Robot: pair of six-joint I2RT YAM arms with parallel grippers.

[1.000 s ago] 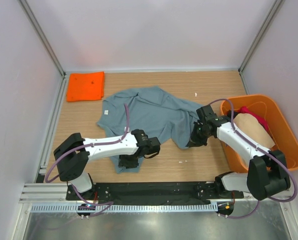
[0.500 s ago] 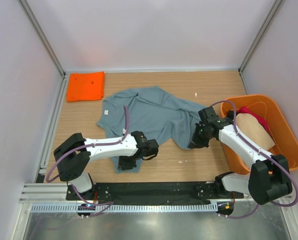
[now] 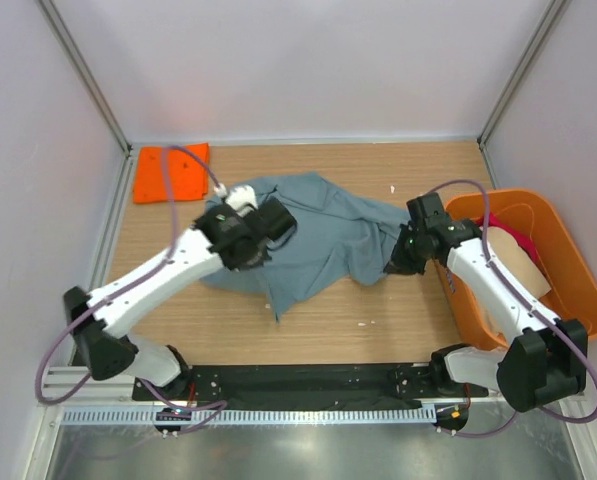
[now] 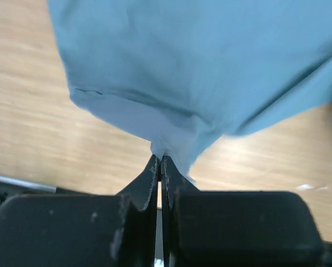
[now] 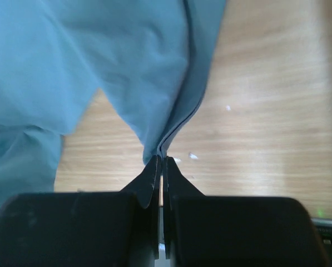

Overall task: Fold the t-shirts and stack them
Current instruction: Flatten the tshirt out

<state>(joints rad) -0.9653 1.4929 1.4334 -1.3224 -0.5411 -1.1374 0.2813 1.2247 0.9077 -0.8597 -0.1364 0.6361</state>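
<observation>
1. Where the wooden table (image 3: 378,330) reaches its far left corner, you have a bright orange t-shirt (image 3: 171,172) lying flat and folded, apart from everything else.
2. Just right of it, your left gripper (image 4: 159,162) is clenched on an edge of the grey-blue t-shirt (image 3: 328,235). In the left wrist view the fingers are pressed together with a bunched fold of cloth pinched at their tips, and the cloth spreads away from them over the wood.
3. That grey-blue t-shirt sprawls crumpled across the middle of the table, between your two arms, with one pointed flap reaching toward the near edge.
4. On its right side, your right gripper (image 5: 160,160) is likewise clamped on the shirt. The right wrist view shows a seamed fold nipped between the closed fingertips, with bare wood to the right.
5. At the right edge stands the orange tub (image 3: 578,300), holding a beige t-shirt (image 3: 523,265) with a red t-shirt (image 3: 518,235) showing at its far side. In the top view your right arm crosses the tub's left wall.
</observation>
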